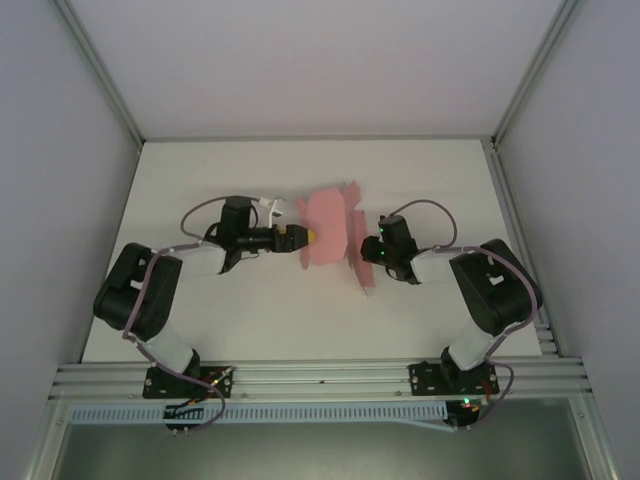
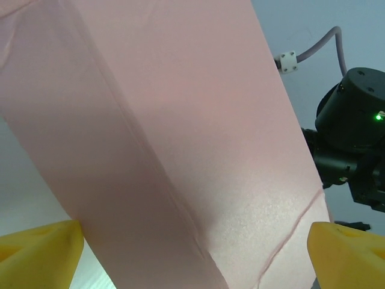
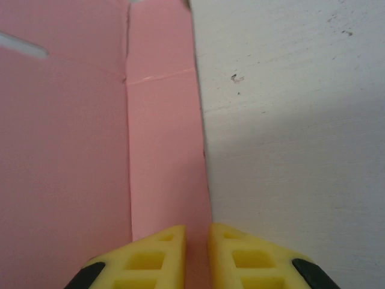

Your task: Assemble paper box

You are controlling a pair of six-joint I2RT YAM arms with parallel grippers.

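The table (image 1: 440,200) is flat and white, with a few tiny dark specks on it. Pale grey walls (image 1: 60,150) stand on the left, on the right and at the back. A silver metal rail (image 1: 320,372) runs along the near edge, and the two arms are bolted there.

The paper box (image 1: 325,232) is pink and sits in the middle of the table, right between the two arms. It is not closed up. Some parts are folded up and some flaps stick out at the far end. Its long way runs from the far side toward the near side, and it leans a little to the right as it comes nearer. A thin pink strip runs down its right side.

The left gripper (image 1: 306,237) points to the right, at the left side of the box. Its yellow fingers (image 2: 36,253) are spread very wide, with a big pink side of the box between them. I cannot tell if they touch it.

The right gripper (image 1: 366,252) is at the right side of the box. Its yellow fingers (image 3: 150,259) are almost together and pinch the thin pink strip at its edge, with the white table just beside it
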